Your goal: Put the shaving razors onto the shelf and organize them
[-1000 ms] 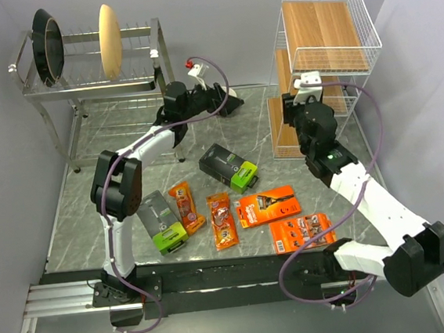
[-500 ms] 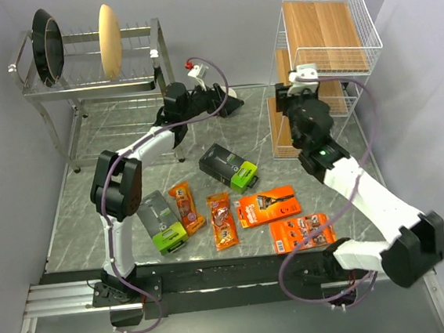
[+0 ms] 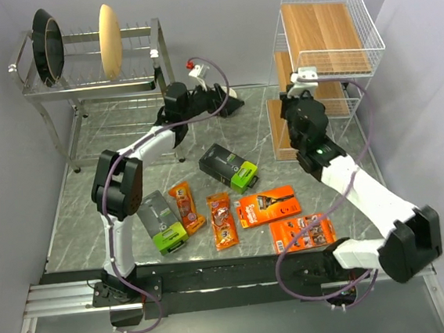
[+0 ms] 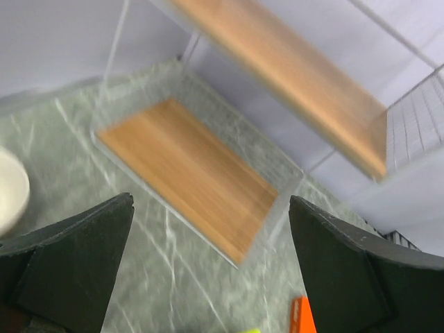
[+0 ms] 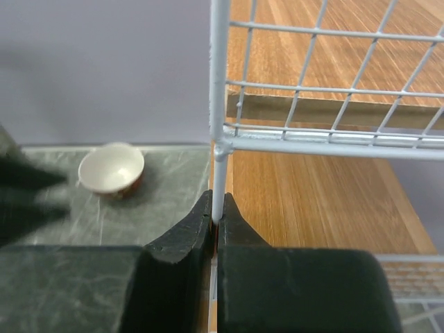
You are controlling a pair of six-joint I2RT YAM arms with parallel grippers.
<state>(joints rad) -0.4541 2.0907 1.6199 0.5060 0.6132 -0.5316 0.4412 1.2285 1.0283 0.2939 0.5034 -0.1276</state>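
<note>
Right tool clamped on shelf corner post, likely squaring it; left tool open, empty. Next: release, fetch razor packs

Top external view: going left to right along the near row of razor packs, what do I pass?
Dark grey box with lime-green end → narrow orange blister pack → second narrow orange blister pack → flat orange card → second flat orange card.

White wire shelf, brown boards, grey-veined table
</note>
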